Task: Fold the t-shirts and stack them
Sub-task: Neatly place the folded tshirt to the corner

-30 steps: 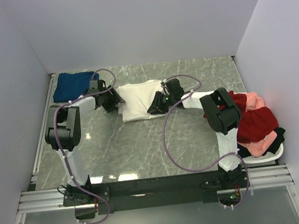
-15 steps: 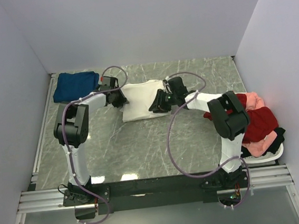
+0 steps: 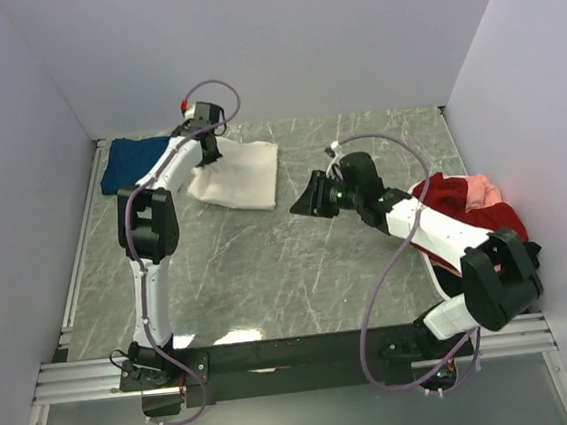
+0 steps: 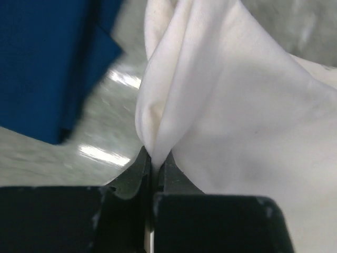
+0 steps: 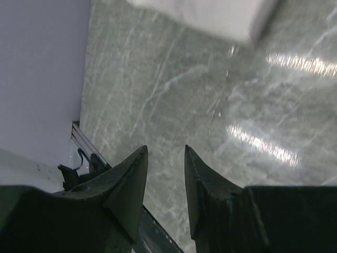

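**Left gripper clamped on the cream-white t-shirt; right gripper apart over the bench**

In the overhead view the left arm stretches to the upper left of the frame. Its gripper sits at the left edge of the cream-white t-shirt, which lies folded into a rough rectangle on the grey-green marbled bench, up and left of centre.

The left wrist view shows the grip from close in. The two dark fingers meet at the bottom centre of the frame, and a pinched ridge of pale cloth rises from between them. The rest of the shirt spreads away to the right of that frame.

The dark blue t-shirt lies folded in the far upper left corner of the bench, near the cream-white one. In the left wrist view it fills the upper left, with a strip of shiny bench between the two shirts.

The right arm reaches from the lower right of the overhead view toward the centre. Its gripper hangs over bare bench to the right of the cream-white t-shirt, apart from it. In the right wrist view the two fingers stand apart at the bottom of the frame with nothing between them and only marble beyond. A blurred corner of pale cloth shows at the top edge.

A heap of red and pink t-shirts sits at the right edge of the overhead view, partly hidden behind the right arm.
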Robot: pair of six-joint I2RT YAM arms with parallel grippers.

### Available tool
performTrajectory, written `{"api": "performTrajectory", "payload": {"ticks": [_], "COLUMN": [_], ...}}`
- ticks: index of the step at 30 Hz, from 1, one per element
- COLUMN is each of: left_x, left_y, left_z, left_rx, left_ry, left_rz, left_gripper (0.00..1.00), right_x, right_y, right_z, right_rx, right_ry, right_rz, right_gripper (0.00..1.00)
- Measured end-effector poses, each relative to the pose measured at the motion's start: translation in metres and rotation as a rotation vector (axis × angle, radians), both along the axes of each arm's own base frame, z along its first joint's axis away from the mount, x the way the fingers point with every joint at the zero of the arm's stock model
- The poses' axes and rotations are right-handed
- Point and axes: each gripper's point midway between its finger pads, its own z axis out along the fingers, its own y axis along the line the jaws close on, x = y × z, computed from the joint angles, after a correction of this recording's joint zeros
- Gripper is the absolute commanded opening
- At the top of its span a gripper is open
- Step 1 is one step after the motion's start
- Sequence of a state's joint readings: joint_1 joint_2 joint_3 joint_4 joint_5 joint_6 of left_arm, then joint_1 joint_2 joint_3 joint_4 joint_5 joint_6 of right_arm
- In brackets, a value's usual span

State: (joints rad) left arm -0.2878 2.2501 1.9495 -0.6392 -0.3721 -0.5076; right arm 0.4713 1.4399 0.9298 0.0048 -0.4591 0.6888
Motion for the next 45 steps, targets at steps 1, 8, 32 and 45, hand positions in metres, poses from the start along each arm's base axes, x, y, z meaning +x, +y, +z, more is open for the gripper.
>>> {"api": "performTrajectory", "payload": {"ticks": [1,8,32,45], "left_x": [0.007,0.031,0.064,0.059], "left_y": [0.011,0.088,0.168,0.185], "left_z": [0.01,0.059,0.078,0.135], "left_rx": [0.039,0.3,0.484,0.472], "left_ry": [-0.018,-0.096,-0.106,-0.206], "left_rz": [0.013,0.089,-0.009,0.008], "left_gripper": [0.0,0.0,0.0,0.0], "right_x": [-0.008,-0.053,-0.067,-0.069], "right_y": [-0.001,-0.004,-0.014,-0.013], "right_z": [-0.004,-0.026,-0.037,-0.04], "right_rx": [-0.01,-0.057,-0.125,-0.136], "right_ry": [0.003,0.03,0.02,0.026], "right_rz": [0.005,0.041,0.047,0.052], "right_gripper": [0.41,0.41,0.4,0.4]}}
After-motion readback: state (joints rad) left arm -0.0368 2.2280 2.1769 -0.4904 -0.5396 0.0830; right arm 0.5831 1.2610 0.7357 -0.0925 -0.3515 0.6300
